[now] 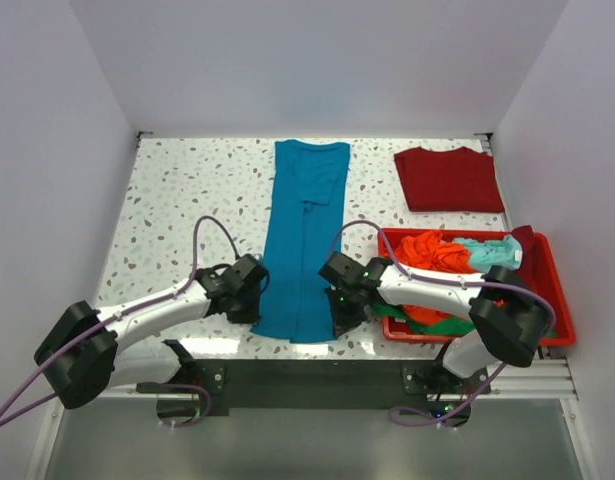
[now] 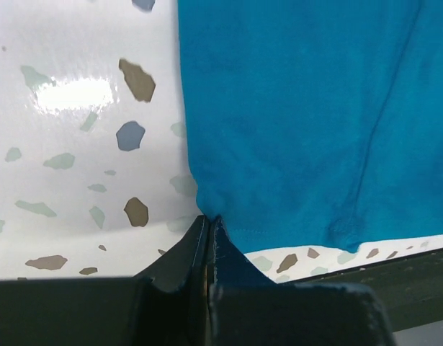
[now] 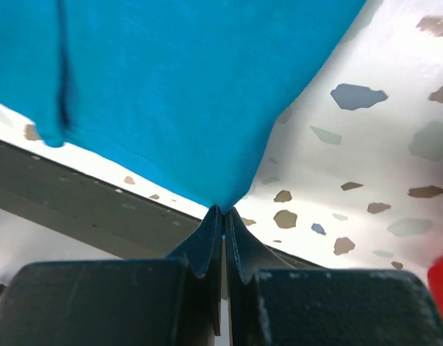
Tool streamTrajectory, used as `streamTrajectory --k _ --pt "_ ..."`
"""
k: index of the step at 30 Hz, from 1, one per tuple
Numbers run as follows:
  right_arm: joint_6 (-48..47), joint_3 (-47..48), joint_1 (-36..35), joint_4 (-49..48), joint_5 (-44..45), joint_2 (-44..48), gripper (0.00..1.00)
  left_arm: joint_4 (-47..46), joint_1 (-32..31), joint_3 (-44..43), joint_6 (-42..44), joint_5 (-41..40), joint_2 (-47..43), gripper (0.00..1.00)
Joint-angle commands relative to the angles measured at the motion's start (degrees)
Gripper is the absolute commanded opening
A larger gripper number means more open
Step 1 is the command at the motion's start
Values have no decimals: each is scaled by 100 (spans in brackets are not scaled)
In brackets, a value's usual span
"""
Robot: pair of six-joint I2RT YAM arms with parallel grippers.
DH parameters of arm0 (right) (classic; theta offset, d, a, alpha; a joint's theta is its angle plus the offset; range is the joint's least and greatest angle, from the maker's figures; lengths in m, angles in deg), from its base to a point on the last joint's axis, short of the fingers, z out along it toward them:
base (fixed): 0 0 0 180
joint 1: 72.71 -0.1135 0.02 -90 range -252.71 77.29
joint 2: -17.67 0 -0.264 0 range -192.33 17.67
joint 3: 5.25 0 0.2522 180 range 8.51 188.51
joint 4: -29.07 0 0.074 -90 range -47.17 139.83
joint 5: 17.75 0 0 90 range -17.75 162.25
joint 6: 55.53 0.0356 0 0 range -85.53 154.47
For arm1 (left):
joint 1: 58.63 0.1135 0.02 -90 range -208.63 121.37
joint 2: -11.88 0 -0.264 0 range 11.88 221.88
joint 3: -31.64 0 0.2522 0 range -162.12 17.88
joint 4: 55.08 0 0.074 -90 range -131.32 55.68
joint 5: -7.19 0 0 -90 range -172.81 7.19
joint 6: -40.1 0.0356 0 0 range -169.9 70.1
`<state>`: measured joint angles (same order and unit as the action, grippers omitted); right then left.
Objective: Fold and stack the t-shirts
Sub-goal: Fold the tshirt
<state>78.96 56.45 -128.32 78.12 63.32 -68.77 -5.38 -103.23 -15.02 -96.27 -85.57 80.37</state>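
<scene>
corners of teal-blue t-shirt sit pinched in closed left hand and right hand.

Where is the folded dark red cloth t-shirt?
In the top view, the dark red t-shirt lies far right on the speckled table, beyond the red plastic bin, right of the teal-blue shirt.
</scene>
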Motion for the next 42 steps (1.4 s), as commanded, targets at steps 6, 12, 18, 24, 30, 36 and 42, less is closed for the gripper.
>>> streamTrajectory --k 6,12,18,24,30,36,42 --pt "-107 839 42 637 681 127 0 150 153 -814 295 -321 -99 0" --pt "-195 1182 252 629 875 -22 0 -131 425 -990 471 -260 33 0" --pt "-371 1551 568 470 1095 -303 0 -676 724 -1165 646 -155 287 0" --pt "-757 2060 1007 365 1315 -673 0 -1282 1207 -1490 910 -6 718 0" --pt "-1188 2834 1404 382 1516 -1323 0 -1696 1594 -2175 1297 153 1429 0" --pt "-1557 3730 1729 487 1728 -2025 0 -2038 1981 -2843 1613 250 2177 0" --pt "-1742 4354 2071 496 1745 -2465 0 -2091 2192 -3652 1991 461 2941 0"
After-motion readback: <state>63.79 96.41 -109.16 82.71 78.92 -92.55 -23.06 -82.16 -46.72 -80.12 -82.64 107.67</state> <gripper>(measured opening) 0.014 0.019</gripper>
